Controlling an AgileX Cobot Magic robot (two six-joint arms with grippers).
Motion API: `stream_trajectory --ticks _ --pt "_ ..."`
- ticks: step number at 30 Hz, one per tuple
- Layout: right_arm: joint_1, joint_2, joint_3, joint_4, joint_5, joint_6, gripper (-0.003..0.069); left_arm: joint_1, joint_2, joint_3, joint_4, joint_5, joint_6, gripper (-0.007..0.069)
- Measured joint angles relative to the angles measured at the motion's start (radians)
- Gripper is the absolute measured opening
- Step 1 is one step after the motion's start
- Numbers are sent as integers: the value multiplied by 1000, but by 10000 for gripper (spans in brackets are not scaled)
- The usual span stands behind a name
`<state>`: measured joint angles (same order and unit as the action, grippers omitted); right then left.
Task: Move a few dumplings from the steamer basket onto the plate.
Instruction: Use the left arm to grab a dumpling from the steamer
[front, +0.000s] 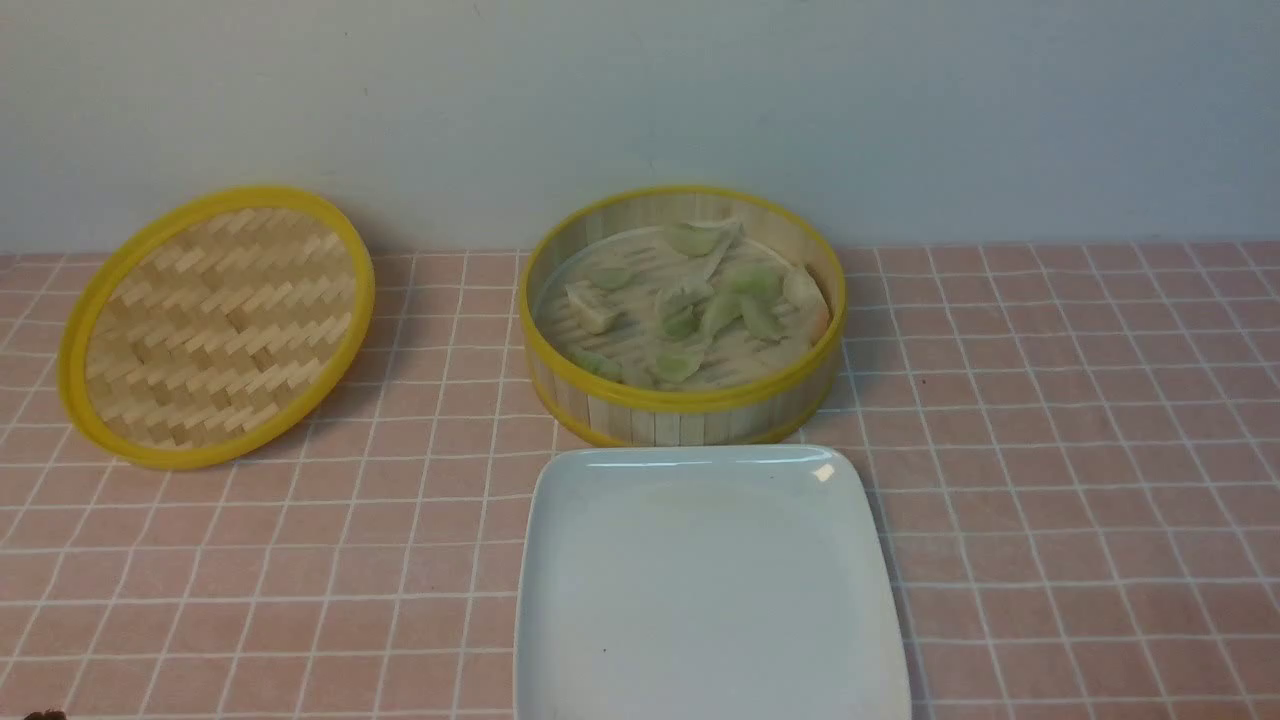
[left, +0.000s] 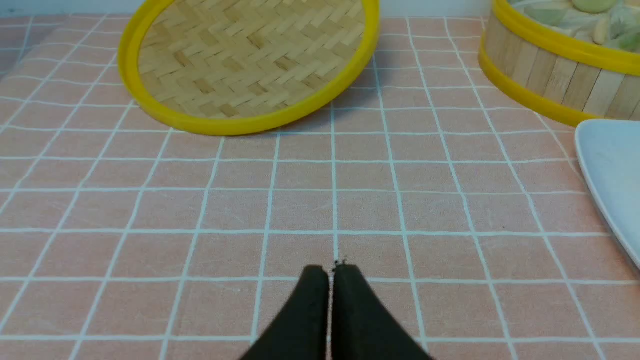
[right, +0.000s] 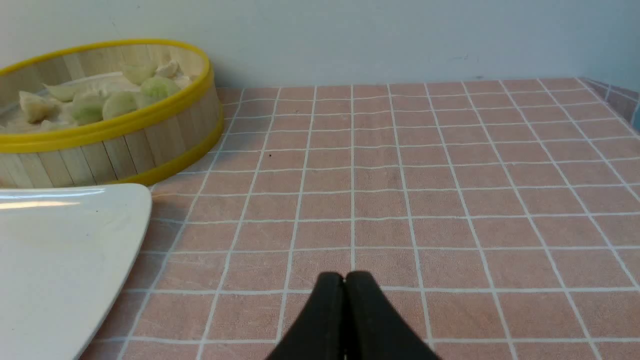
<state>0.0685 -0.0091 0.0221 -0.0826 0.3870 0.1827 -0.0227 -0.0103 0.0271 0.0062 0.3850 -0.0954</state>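
The left gripper (left: 330, 270) and the right gripper (right: 344, 277) are hovering low over the checked tablecloth (front: 1050, 450), each pressing its 2 jaws together on nothing. Between them the plate (front: 700, 600) is lying empty. Just beyond its far edge the steamer basket (front: 690, 405) is holding all the dumplings (front: 720, 310). It is sitting slightly right of centre, so the right arm is probably facing the shorter reach, forward and inward.

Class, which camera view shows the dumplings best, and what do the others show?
The front view: it looks down into the steamer basket, so the dumplings show spread across its floor. The right wrist view sees several over the rim; the left wrist view catches only a few, cut off.
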Motion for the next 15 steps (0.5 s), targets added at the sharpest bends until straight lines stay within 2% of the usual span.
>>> stream_trajectory --ticks 9,15 --pt "0 0 0 0 0 0 -15 0 0 0 0 0 0 -6" --pt "0 0 0 0 0 0 -15 0 0 0 53 0 11 -6"
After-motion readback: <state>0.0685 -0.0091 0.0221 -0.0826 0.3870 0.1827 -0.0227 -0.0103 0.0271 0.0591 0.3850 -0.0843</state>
